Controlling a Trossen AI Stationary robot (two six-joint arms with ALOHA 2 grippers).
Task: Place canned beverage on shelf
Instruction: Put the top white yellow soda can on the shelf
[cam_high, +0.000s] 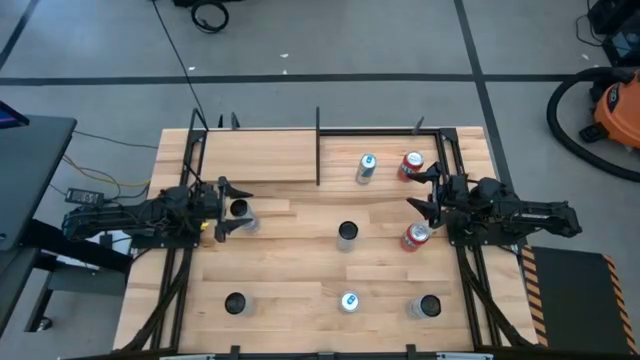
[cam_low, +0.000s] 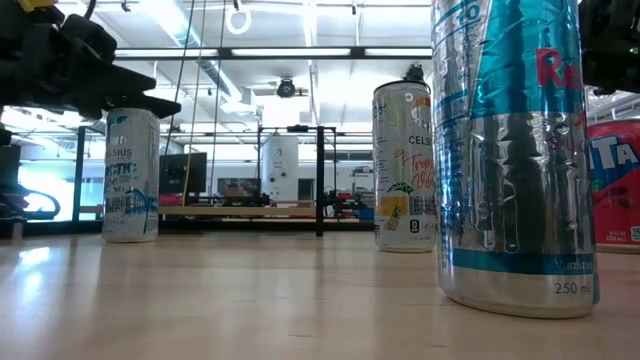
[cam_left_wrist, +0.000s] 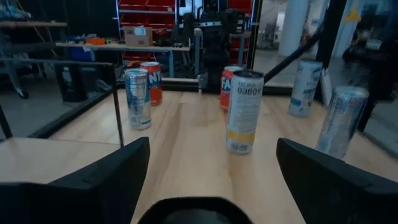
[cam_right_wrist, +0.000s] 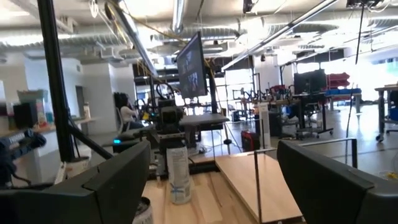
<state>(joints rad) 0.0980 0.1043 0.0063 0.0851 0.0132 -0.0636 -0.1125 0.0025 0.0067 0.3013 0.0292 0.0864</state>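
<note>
The shelf (cam_high: 255, 155), a pale wood panel edged by black rods, stands at the table's far left; it also shows in the right wrist view (cam_right_wrist: 249, 180). Several cans stand upright on the tabletop. My left gripper (cam_high: 236, 210) is open and hovers above a silver-blue can (cam_high: 241, 209), which stands below it in the low view (cam_low: 130, 175). My right gripper (cam_high: 418, 190) is open and raised, between two red cans (cam_high: 411, 165) (cam_high: 416, 236). A yellow-white can (cam_left_wrist: 244, 112) stands at the table's middle.
More cans stand near the front edge (cam_high: 235, 303) (cam_high: 349, 301) (cam_high: 428, 306), and a blue-silver one (cam_high: 366, 167) at the far middle. An upright black rod (cam_high: 318, 145) marks the shelf's right end. Bare tabletop lies between the left can and the middle can.
</note>
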